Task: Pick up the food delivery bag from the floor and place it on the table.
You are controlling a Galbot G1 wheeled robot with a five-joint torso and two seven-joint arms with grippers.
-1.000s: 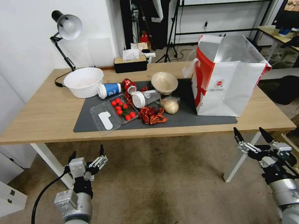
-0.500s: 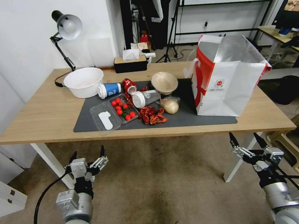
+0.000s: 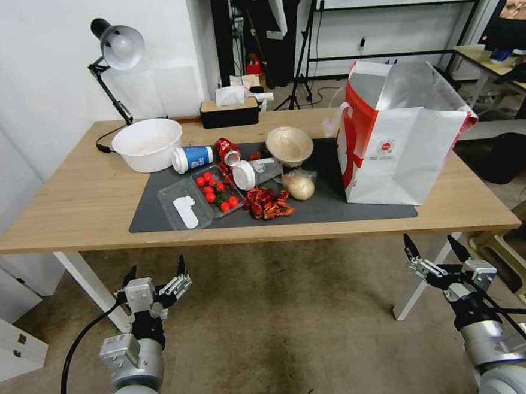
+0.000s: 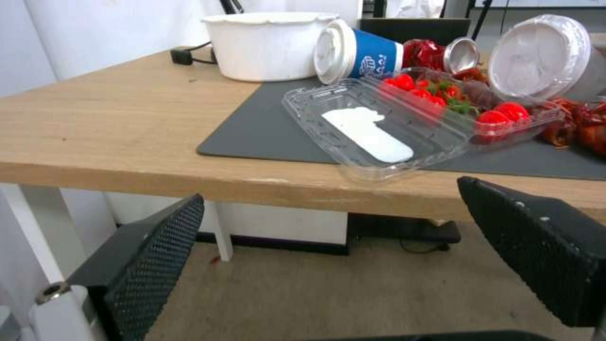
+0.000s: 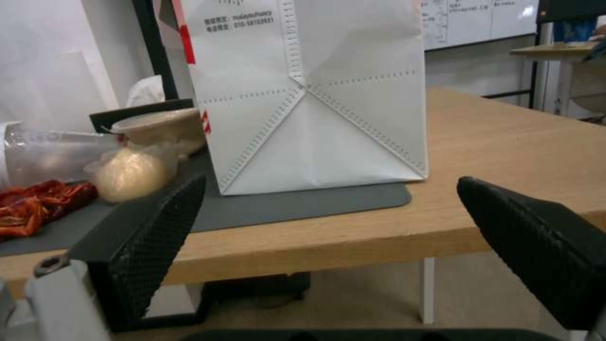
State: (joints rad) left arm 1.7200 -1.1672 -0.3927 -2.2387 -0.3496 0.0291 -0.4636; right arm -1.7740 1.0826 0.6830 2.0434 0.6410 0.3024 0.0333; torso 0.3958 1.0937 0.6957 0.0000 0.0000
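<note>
Since a second ago, the right gripper point(image 3: 433, 250), jaws wide, is sitting lower, with the food delivery bag point(image 3: 400, 139) standing upright on the table point(image 3: 71, 198) at its 12 o'clock, nearer than to the wide-open left gripper point(image 3: 154, 272).

Worktop point(image 3: 83, 197): mat point(image 3: 335, 204) at centre, delivery bag point(image 3: 400, 133) upright on the mat's right end. Left of the bag on the mat: bagged bun point(image 3: 299, 185), bowl point(image 3: 289, 144) behind it, tomato tray point(image 3: 203, 198) at the left front. Tub point(image 3: 147, 144) off the mat's left rear corner; tissue box point(image 3: 230, 110) along the rear edge.
</note>
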